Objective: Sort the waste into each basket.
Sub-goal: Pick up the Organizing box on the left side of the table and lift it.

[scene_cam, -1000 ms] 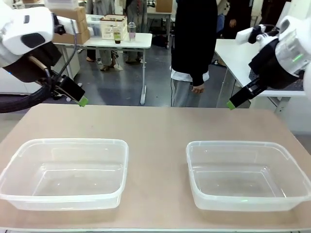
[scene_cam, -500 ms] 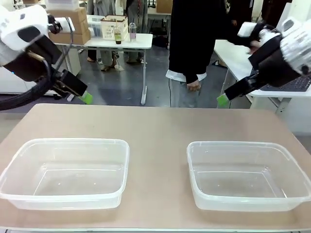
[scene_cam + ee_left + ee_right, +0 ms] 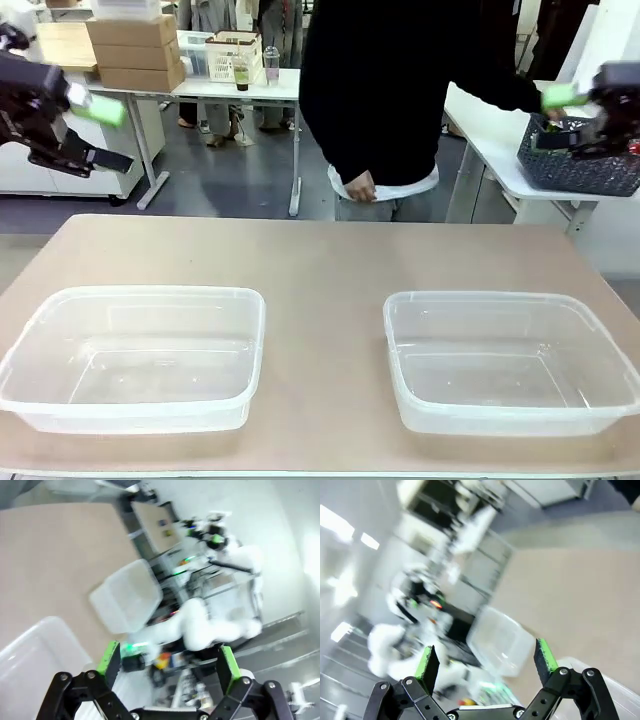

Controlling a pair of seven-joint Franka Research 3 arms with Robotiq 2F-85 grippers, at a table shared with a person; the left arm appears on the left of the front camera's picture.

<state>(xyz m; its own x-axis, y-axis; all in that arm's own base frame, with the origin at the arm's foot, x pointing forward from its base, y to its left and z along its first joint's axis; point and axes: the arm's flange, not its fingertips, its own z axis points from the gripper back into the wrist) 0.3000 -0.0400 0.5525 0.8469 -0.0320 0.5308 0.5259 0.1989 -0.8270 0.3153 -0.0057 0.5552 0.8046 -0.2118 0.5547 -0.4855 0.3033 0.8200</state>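
Observation:
Two clear tubs stand on the tan table, the left tub [image 3: 150, 293] and the right tub [image 3: 480, 297], both with nothing in them. My left gripper [image 3: 112, 135] hangs high at the far left, open and holding nothing. My right gripper [image 3: 548, 120] is high at the far right, open too, close to a dark grey mesh basket [image 3: 585, 168]. The left wrist view has my open left gripper [image 3: 167, 665] over both tubs, one of them [image 3: 127, 602] farther off. Past my open right gripper [image 3: 486, 660] in the right wrist view lies a tub [image 3: 502, 640]. Cans and bottles are out of view.
A person in black [image 3: 400, 90] stands at the far edge of the table, one arm stretched toward the mesh basket on the white side table [image 3: 490, 125]. One hand [image 3: 358, 186] hangs by the table edge. Bare tabletop [image 3: 320, 250] lies beyond the tubs.
Both arms have swung up and outward, away from the table's middle. The person has stepped in closer, and the dark mesh basket now shows on the side table at right.

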